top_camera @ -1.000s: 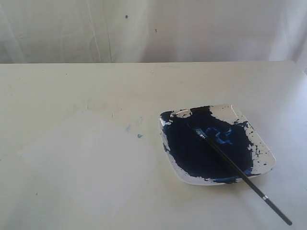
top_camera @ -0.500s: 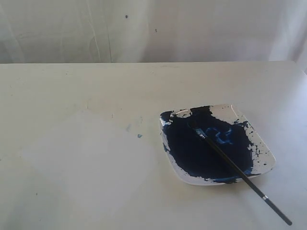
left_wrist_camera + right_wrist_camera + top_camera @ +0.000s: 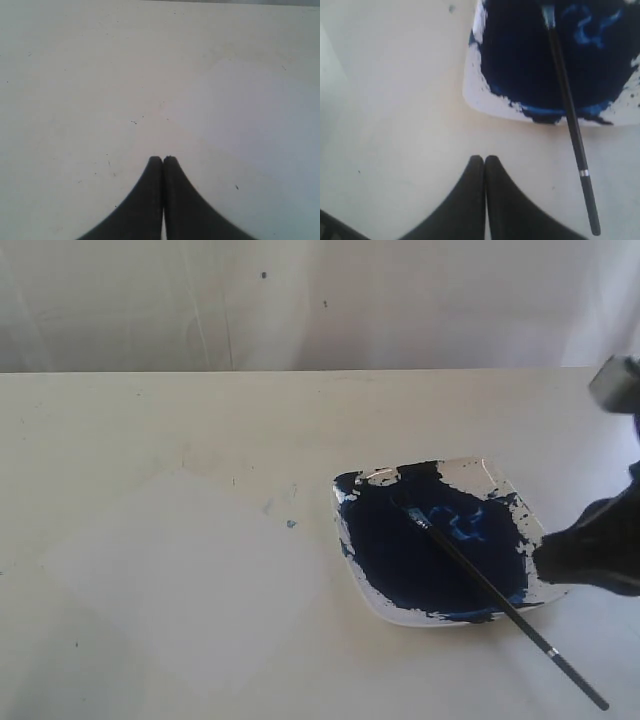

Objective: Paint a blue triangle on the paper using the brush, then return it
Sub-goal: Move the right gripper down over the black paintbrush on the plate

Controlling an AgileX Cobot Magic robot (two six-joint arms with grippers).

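The brush (image 3: 500, 598) lies slanted across the white square dish (image 3: 553, 570), its bristles in the dark navy paint pool (image 3: 400, 550) and its black handle sticking out over the dish's near edge onto the table. My right gripper (image 3: 538, 558) hangs by the dish's right edge, shut and empty; in the right wrist view the gripper (image 3: 484, 158) is beside the brush (image 3: 570, 115), apart from it. The paper (image 3: 190, 570) lies left of the dish and shows no blue triangle. My left gripper (image 3: 163, 159) is shut, empty, over the table near the paper (image 3: 250, 130).
A few tiny blue specks (image 3: 291, 524) mark the table between the paper and the dish. A white draped backdrop (image 3: 320, 300) rises behind the table's far edge. The right arm's body (image 3: 615, 380) shows at the right border.
My right arm has come into the exterior view from the right edge, next to the dish. The brush and dish have not moved.
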